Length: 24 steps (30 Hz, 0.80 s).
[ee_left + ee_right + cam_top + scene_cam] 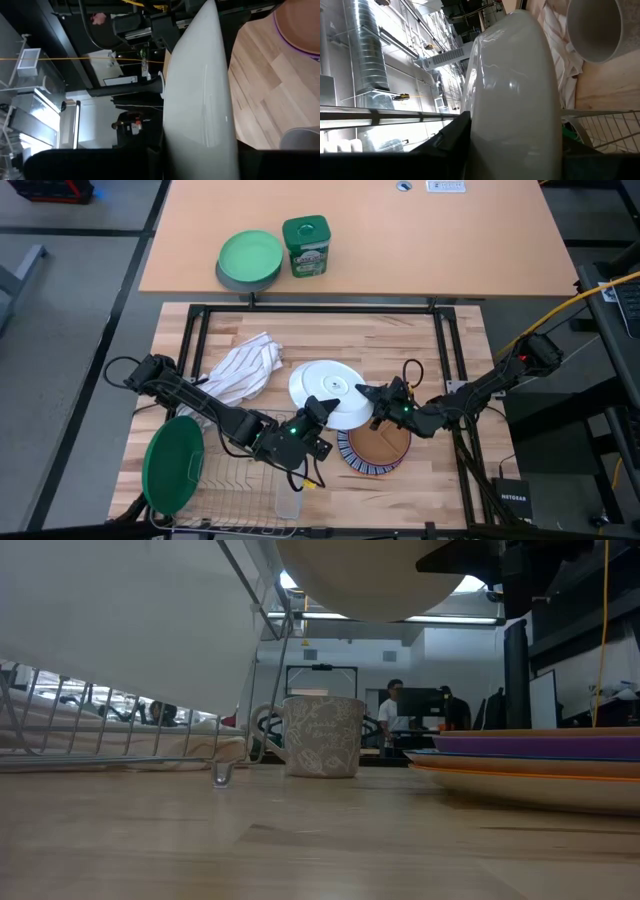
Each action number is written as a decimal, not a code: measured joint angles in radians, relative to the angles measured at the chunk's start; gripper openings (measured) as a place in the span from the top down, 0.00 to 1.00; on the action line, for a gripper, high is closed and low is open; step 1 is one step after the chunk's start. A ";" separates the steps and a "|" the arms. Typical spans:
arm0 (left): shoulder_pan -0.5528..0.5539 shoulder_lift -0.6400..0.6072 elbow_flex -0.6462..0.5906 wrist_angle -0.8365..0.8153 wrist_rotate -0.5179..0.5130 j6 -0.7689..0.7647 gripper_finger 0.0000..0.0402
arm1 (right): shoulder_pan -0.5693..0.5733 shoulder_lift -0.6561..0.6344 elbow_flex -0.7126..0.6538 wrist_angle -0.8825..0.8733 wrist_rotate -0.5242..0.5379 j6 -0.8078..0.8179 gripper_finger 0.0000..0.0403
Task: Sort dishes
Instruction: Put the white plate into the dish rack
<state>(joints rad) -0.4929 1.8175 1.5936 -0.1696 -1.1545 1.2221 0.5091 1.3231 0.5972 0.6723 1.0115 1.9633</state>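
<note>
The left pincer clamps the round white ceramic plate (328, 391), the right pincer (377, 399) still part open at the opposite rim; the wire rack (235, 485) lies nearer the left arm.

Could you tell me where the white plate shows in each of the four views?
High view: white plate mid-table, between both grippers.
Low view: top centre, lifted.
Left wrist view: edge-on, centre.
Right wrist view: edge-on, centre.
Shared landmark: grey mug, also in right wrist view.
</note>
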 joint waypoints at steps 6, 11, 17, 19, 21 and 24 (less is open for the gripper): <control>0.000 0.000 0.000 0.001 0.001 -0.001 0.88 | 0.000 0.000 0.000 -0.011 0.000 0.000 0.62; 0.000 0.000 0.000 0.002 0.001 0.000 0.88 | 0.000 0.000 0.000 -0.012 -0.001 0.000 0.62; 0.000 0.000 0.000 0.002 0.002 0.001 0.88 | 0.000 0.000 0.000 -0.015 -0.001 -0.001 0.62; 0.000 0.000 0.000 0.002 0.002 0.001 0.88 | 0.000 0.000 0.000 -0.015 -0.001 -0.002 0.62; 0.000 0.000 0.000 0.002 0.002 0.002 0.88 | 0.000 0.000 0.000 -0.014 -0.001 -0.002 0.62; -0.004 0.000 0.000 0.002 0.002 0.003 0.88 | 0.000 0.000 -0.001 -0.014 -0.001 0.001 0.62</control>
<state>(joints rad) -0.4973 1.8177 1.5932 -0.1677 -1.1522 1.2251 0.5095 1.3231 0.5964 0.6579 1.0104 1.9640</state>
